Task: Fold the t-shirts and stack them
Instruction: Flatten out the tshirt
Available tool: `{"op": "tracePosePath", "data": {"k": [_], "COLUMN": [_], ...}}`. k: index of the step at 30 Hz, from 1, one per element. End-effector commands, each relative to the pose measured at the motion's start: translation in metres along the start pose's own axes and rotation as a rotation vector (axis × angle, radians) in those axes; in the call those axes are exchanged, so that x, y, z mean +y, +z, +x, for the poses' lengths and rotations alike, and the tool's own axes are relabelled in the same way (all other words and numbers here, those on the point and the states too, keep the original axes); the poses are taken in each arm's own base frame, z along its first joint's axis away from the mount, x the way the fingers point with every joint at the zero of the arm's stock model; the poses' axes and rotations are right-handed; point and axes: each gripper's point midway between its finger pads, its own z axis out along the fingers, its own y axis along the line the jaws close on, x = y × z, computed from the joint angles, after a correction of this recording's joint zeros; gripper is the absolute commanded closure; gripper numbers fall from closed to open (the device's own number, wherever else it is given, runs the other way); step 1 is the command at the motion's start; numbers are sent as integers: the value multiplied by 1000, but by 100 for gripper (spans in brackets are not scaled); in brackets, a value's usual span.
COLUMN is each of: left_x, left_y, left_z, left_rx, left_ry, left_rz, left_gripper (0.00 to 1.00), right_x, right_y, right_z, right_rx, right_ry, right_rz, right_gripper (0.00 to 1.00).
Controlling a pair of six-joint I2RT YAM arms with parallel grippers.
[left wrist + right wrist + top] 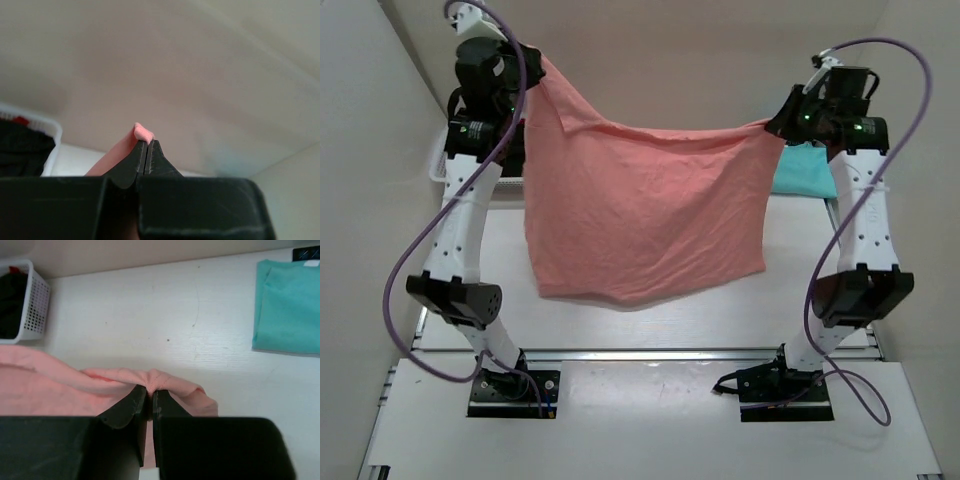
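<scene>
Gripping the salmon-pink t-shirt (pixel 640 220) by its top corners, left hand (pixel 146 144) and right hand (pixel 150 392) both clamped on cloth; hanging spread above the desk (pixel 150 305). Already folded, far right: teal t-shirt (pixel 287 310). Left to do, seemingly: folding the pink, then black cloth (pixel 10 300) in the far-left basket (pixel 35 305).

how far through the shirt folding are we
Looks done: the teal cloth t-shirt lies folded flat at the far right. In hand: the large salmon-pink cloth t-shirt hangs unfolded in the air, with the left tool and the right tool each shut on an upper edge. Left: folding and stacking it, then the black clothes in the white plastic mesh basket.
</scene>
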Motion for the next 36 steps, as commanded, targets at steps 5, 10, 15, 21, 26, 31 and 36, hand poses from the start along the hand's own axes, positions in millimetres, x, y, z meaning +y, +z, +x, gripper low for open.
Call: {"op": "tracePosePath", "data": {"k": [5, 10, 15, 21, 26, 31, 36], "left_x": [3, -11, -7, 9, 81, 109, 145], "left_y": [24, 14, -30, -118, -168, -227, -278], "left_z": [0, -48, -63, -13, 105, 185, 278], "left_rx": [6, -110, -124, -40, 224, 418, 678], "left_ry": [64, 49, 69, 41, 10, -52, -112], "left_rz": [15, 46, 10, -23, -127, -129, -171], "left_gripper": [100, 100, 100, 100, 100, 100, 100], "right_x": [18, 32, 19, -11, -16, -40, -61], "right_y": [30, 20, -3, 1, 6, -9, -38], "right_z": [-38, -84, -80, 14, 121, 230, 293], "right_rx": [-85, -205, -201, 23, 222, 430, 562], "right_ry": [-84, -97, -85, -23, 9, 74, 148], "right_rz": [-49, -96, -95, -20, -14, 58, 155], "right_gripper": [100, 100, 100, 100, 100, 100, 100]}}
